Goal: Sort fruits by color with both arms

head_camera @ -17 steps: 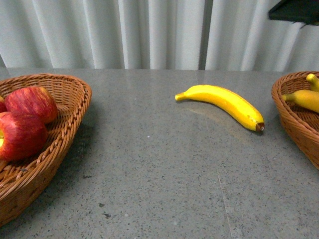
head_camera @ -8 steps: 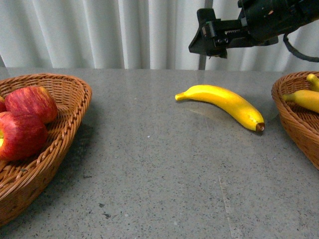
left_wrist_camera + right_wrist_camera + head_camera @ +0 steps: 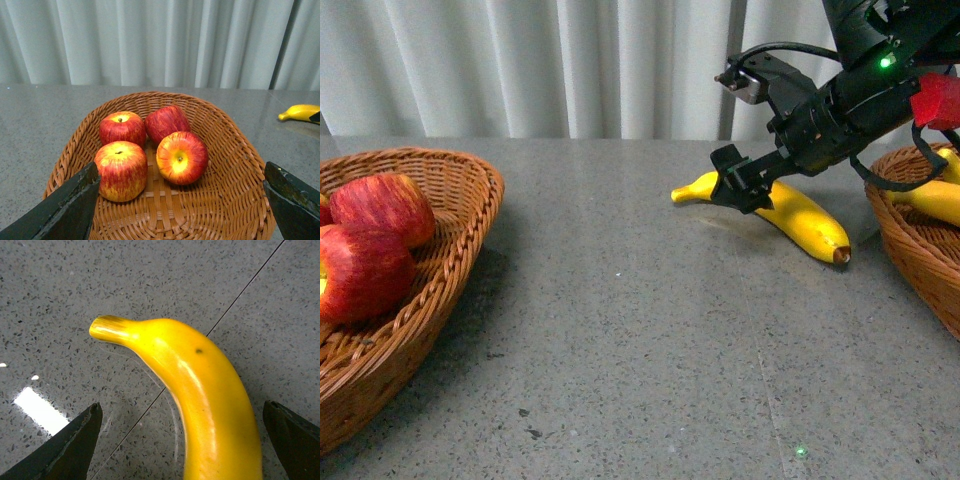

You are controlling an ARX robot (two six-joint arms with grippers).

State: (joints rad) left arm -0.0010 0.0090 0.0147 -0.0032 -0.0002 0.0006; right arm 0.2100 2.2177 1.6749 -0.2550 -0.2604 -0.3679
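A yellow banana (image 3: 803,218) lies on the grey table, right of centre. My right gripper (image 3: 744,181) hangs open just over its stem end. In the right wrist view the banana (image 3: 200,390) runs between the two black fingers (image 3: 75,442), touching neither. Red apples (image 3: 380,205) sit in the wicker basket (image 3: 470,230) at the left. My left gripper (image 3: 180,200) is open above that basket (image 3: 235,165), where several apples (image 3: 181,157) lie; it holds nothing. It is out of the front view.
A second wicker basket (image 3: 910,250) at the right edge holds two bananas (image 3: 935,198). White curtains hang behind the table. The lone banana's stem end (image 3: 300,112) shows at the edge of the left wrist view.
My right arm has swung in from the upper right and dropped down to the banana's stem end. The banana, the apples and both baskets have stayed put.
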